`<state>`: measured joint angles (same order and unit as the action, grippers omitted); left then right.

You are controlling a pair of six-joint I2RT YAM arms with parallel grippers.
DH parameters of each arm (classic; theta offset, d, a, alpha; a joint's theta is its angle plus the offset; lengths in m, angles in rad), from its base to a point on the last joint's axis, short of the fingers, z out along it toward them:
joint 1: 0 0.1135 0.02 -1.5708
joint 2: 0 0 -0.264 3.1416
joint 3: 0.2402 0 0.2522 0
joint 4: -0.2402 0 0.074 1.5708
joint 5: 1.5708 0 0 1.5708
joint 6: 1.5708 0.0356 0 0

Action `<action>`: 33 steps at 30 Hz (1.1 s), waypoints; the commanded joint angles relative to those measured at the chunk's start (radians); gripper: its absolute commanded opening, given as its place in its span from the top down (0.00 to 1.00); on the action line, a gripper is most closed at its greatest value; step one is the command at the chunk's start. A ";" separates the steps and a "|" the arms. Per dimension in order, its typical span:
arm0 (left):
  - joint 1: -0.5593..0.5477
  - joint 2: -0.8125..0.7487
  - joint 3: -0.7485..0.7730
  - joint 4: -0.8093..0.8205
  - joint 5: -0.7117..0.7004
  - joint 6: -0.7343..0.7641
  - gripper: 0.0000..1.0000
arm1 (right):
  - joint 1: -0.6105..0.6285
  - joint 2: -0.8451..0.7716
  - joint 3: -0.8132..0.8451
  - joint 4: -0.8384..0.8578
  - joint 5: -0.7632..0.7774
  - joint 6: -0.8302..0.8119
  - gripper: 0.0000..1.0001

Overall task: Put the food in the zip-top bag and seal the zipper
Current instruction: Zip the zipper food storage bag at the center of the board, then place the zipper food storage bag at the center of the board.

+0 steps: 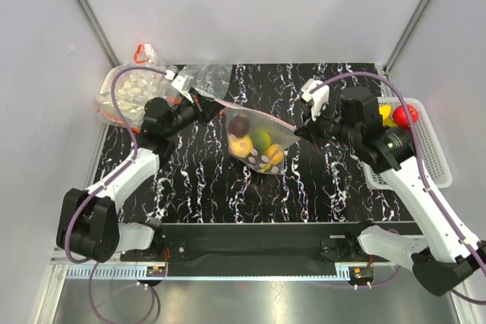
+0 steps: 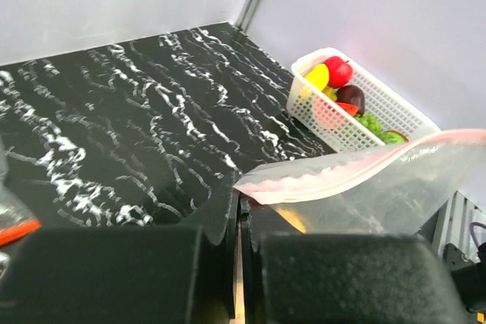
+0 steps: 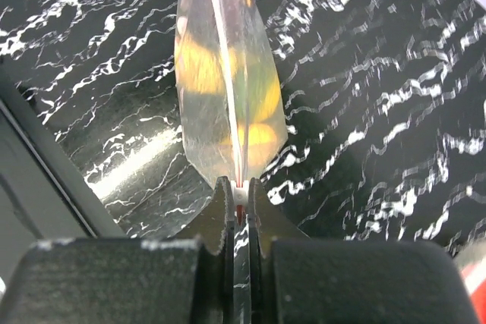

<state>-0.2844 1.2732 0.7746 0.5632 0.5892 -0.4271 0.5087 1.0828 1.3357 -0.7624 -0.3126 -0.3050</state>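
- The zip-top bag (image 1: 282, 136) hung stretched between the two arms over the middle of the black marbled table (image 1: 197, 187), its belly sagging toward 6 o'clock.
- The zipper (image 1: 254, 115) ran along the bag's upper edge, from its 10 o'clock end to its 3 o'clock end. Whether it was sealed could not be told.
- The left gripper (image 2: 238, 206) was pinched narrow on the 10 o'clock corner of the bag.
- The right gripper (image 3: 238, 187) was clamped on the zipper's 3 o'clock end.
- Inside the bag lay a dark purple piece (image 1: 240, 124), a yellow piece (image 1: 241, 146), a green piece (image 1: 261, 139) and a yellow-orange piece (image 1: 272, 158).
- A white mesh basket (image 1: 434, 158) stood at the table's 3 o'clock edge, holding a red fruit (image 1: 405, 114) and a yellow fruit (image 1: 387, 116).
- A second clear bag (image 1: 125, 96) with pale contents lay at 10 o'clock.
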 commanded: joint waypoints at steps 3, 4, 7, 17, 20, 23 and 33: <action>-0.116 0.101 0.194 -0.032 -0.137 0.048 1.00 | -0.030 -0.061 -0.056 0.063 0.147 0.171 1.00; -0.152 0.121 0.221 -0.036 -0.149 0.048 1.00 | -0.039 -0.060 -0.072 0.067 0.177 0.194 1.00; -0.211 0.239 0.320 -0.032 -0.160 0.034 1.00 | -0.125 -0.066 -0.105 0.097 0.254 0.283 1.00; -0.392 0.629 0.739 -0.007 -0.196 0.056 1.00 | -0.590 -0.126 -0.248 0.227 0.346 0.460 1.00; -0.443 0.730 0.846 0.050 -0.196 0.031 0.98 | -0.674 -0.129 -0.259 0.265 0.374 0.521 1.00; -0.490 0.824 0.960 0.058 -0.190 0.031 0.71 | -0.710 -0.123 -0.274 0.284 0.463 0.567 1.00; -0.492 0.640 0.813 -0.037 -0.371 0.227 0.01 | -0.774 0.017 -0.193 0.241 0.584 0.644 0.00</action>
<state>-0.8028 2.0781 1.6379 0.5114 0.3210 -0.3122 -0.2558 1.0966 1.0702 -0.5438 0.2058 0.2913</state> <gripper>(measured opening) 0.987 0.965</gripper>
